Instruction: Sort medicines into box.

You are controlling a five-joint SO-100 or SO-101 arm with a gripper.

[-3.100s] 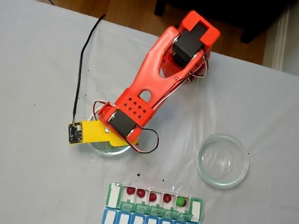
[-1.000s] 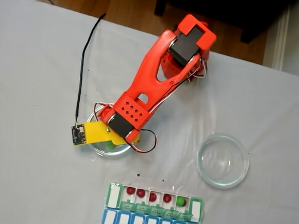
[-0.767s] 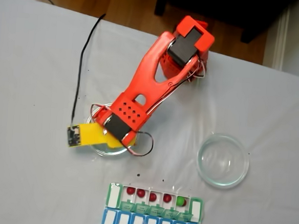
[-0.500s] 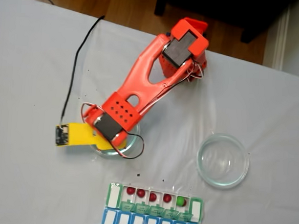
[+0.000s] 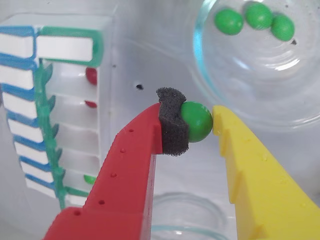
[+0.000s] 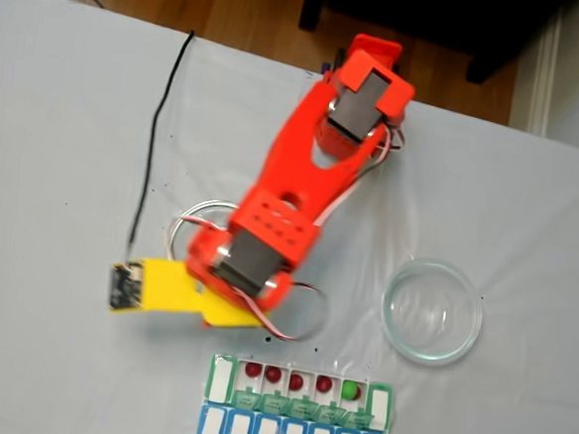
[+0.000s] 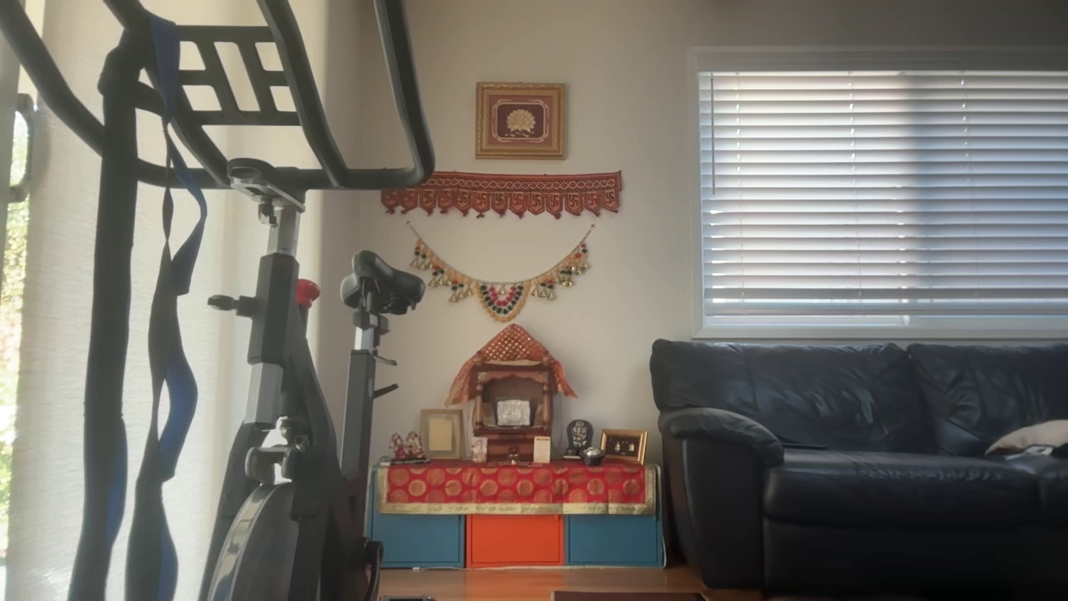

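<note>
I see the gripper (image 5: pixel 200 122) clenched on a green ball (image 5: pixel 195 121), now lifted from the dish (image 5: pixel 200 60); pill organiser (image 6: pixel 381 402) next.

White table (image 6: pixel 68 112) bears box (image 6: pixel 296 408), glass dish (image 6: pixel 432 311).

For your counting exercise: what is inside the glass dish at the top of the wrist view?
Three green balls lie in the dish, near its far edge. The rest of its floor that shows is bare. The claw, shut on a fourth green ball, is beside the near rim.
</note>
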